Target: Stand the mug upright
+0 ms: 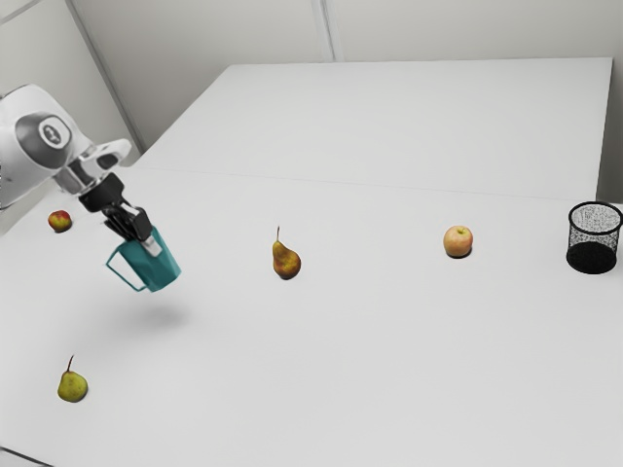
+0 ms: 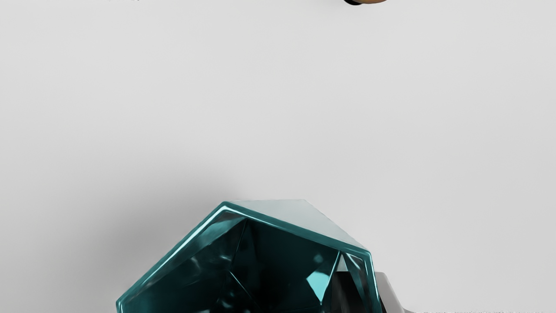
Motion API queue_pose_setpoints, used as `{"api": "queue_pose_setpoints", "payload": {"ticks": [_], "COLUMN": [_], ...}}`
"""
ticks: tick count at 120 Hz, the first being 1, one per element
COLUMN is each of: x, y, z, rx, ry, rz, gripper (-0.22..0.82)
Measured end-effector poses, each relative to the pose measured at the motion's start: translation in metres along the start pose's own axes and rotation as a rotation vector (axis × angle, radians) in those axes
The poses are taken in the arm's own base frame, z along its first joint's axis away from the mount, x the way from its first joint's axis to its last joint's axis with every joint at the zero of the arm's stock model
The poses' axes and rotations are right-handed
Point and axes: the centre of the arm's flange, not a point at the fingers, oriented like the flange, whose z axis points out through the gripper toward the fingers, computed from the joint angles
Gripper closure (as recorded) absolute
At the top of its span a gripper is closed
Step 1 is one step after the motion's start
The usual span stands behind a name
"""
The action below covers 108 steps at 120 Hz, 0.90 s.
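Exterior view: our jaws (image 1: pixel 149 244) pinch wall of mug (image 1: pixel 156 268) near rim. Mug hangs below jaws, above surface (image 1: pixel 341 341), axis slanting base-down toward exterior view's right; we'd judge base needs swinging under rim, then lowering.

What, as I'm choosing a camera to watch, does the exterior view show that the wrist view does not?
Exterior view: arm, basket, green pear, handle.
Wrist view: the mug's inside.
Both: mug, its shadow, gripper, table and some fruit; which fruit edges into the wrist view, I can't tell.
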Motion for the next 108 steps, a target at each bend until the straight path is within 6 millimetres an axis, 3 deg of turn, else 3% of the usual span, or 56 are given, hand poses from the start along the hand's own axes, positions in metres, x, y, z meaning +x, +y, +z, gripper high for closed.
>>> {"api": "queue_pose_setpoints", "payload": {"ticks": [24,46,65,108], "x": [0.018,0.017,0.006,0.008], "y": [0.043,0.072,0.087,0.119], "z": [0.004,0.003,0.027,0.077], "rx": [0.125,0.242,0.285,0.351], "ry": [-0.059,-0.078,-0.079,0.0], "rz": [0.016,-0.018,-0.068,-0.125], "gripper": [0.78,0.78,0.78,0.78]}}
